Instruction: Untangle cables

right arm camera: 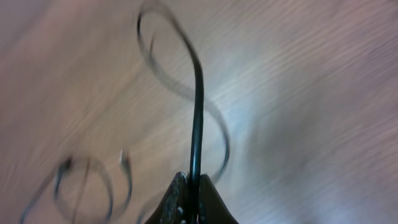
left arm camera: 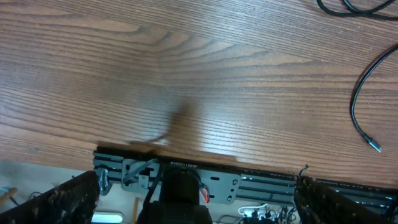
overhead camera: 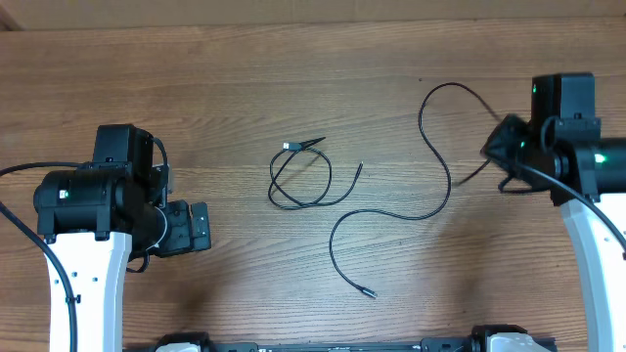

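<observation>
The table (overhead camera: 293, 59) is bare wood along its far edge and across the middle-left, so you have open room there. Both arms sit at the left and right edges.

The long cable (overhead camera: 445, 176) starts at the right gripper (overhead camera: 497, 147) near the right edge. It arcs toward the far edge, snakes back to the middle and ends in a small plug close to the near edge. The coiled cable (overhead camera: 299, 176) lies in a loose double loop at the centre, close to the long one but apart from it.

Your right gripper (right arm camera: 189, 196) is pinched tight on the long cable (right arm camera: 198, 93), which runs straight out from between the fingers. That view is badly smeared, and the loops behind are only faint streaks.

Your left gripper (left arm camera: 196, 186) is spread wide and holds nothing. It hovers over the near edge, where a metal rail (left arm camera: 249, 183) runs. From there you see the long cable's plug end (left arm camera: 357, 106) at the right, and the coiled cable (left arm camera: 348, 7) is cut off at the top.
</observation>
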Tool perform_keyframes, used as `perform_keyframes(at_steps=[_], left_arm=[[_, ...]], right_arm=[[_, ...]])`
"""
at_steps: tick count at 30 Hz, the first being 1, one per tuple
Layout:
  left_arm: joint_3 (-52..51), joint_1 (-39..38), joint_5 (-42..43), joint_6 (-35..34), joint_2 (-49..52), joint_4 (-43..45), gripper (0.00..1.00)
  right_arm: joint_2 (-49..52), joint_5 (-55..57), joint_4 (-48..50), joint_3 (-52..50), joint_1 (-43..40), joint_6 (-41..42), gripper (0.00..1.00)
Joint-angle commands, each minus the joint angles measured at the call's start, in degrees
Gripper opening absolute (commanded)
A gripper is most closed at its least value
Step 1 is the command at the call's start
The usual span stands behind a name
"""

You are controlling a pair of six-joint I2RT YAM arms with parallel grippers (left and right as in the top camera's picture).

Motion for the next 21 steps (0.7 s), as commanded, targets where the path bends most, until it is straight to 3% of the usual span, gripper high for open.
perform_keyframes(at_steps=[1,10,16,21], left_arm=[[0.7,0.4,0.6,1.3,0.2,0.0,1.0],[0.7,0.4,0.6,1.3,0.2,0.0,1.0],[0.7,0.4,0.6,1.3,0.2,0.0,1.0],[0.7,0.4,0.6,1.3,0.2,0.0,1.0]], right_arm=[[-1.2,-15.1,-3.1,-1.0,1.1,-1.9,0.04],[-1.2,-30.1,-3.7,-2.0,11.4,-0.7,0.04],[-1.2,-29.6,-4.0,-2.0,20.7,3.8,0.04],[-1.2,-20.0,-4.3,-3.3,26.9,7.0,0.04]])
